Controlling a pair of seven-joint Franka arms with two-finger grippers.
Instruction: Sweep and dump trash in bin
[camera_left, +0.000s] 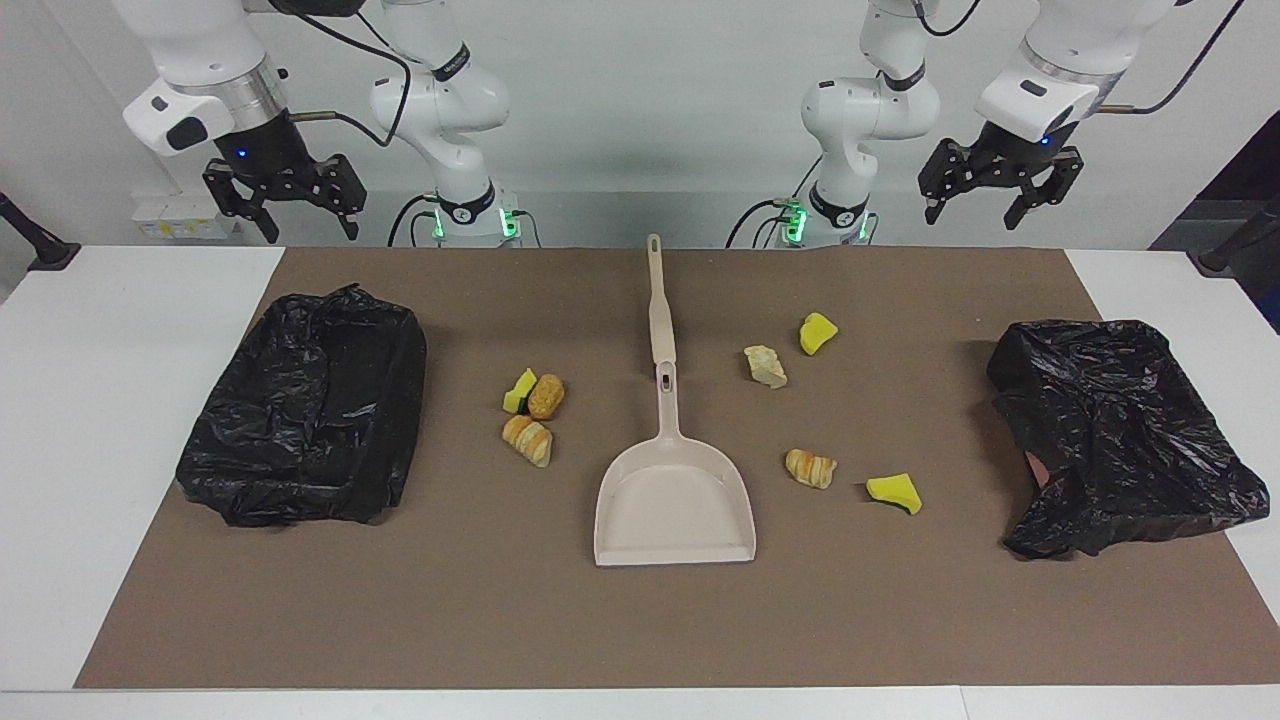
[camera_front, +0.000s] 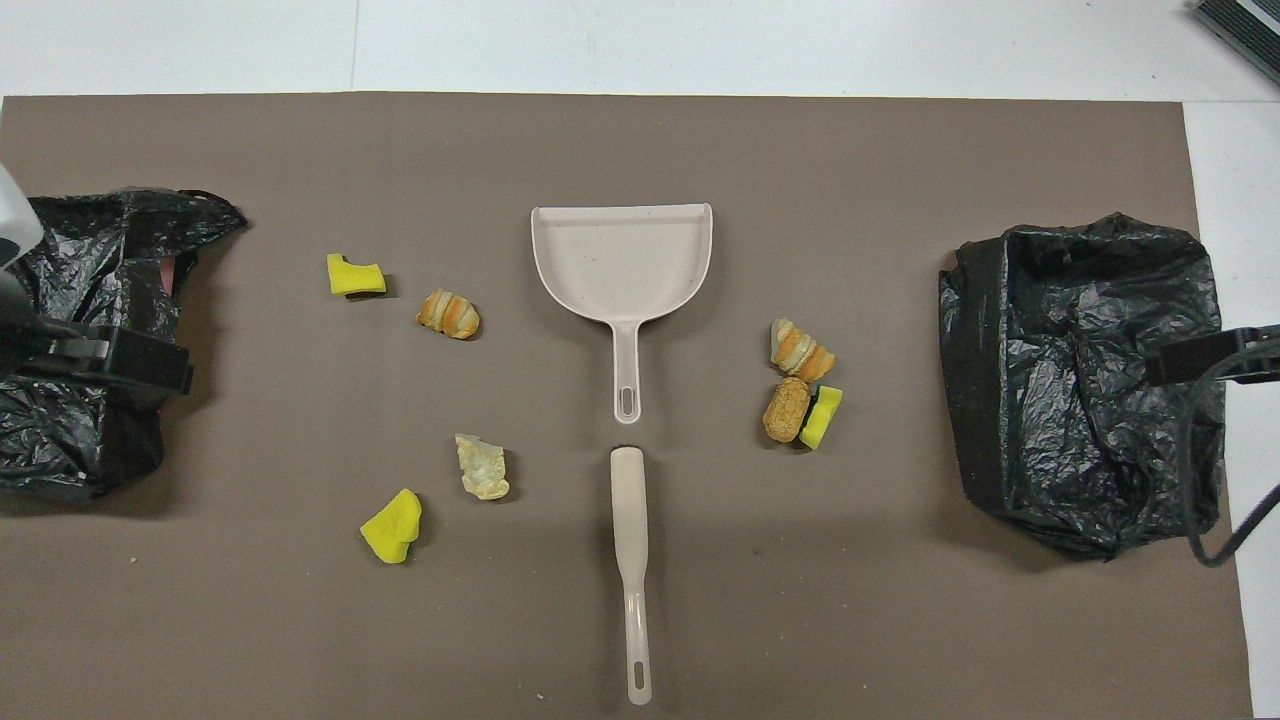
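Grippers up, both of them, hanging high over the left and right sides of the table and holding nothing. Left gripper (camera_left: 988, 195) has its fingers spread apart, raised above its own side of the table; below it on the mat sits a crumpled black bag (camera_left: 1120, 435), with something reddish peeking out at its edge. Right gripper (camera_left: 285, 200) is the same story, fingers wide, poised above the other side, and under it, on the brown mat (camera_left: 640, 620), lies the second black bag-lined bin (camera_left: 310, 410), boxier in shape.

Between the two grippers, down the middle of the mat, lies the beige brush (camera_left: 657, 300), handle toward the robots, and just past its tip the beige dustpan (camera_left: 672, 480), mouth pointing away from them.

Now the trash, seven bits scattered flat on the mat. On the left gripper's side of the dustpan: a yellow sponge chunk (camera_left: 818, 332), a pale crusty lump (camera_left: 765, 366) beside it, then farther out a striped pastry (camera_left: 810, 468) and another yellow sponge (camera_left: 895, 492). On the right gripper's side, a tight cluster: a small yellow sponge bit (camera_left: 519, 391) touching a golden-brown lump (camera_left: 546, 396), with a second striped pastry (camera_left: 528, 440) just beside them. Every piece lies well apart from both grippers.
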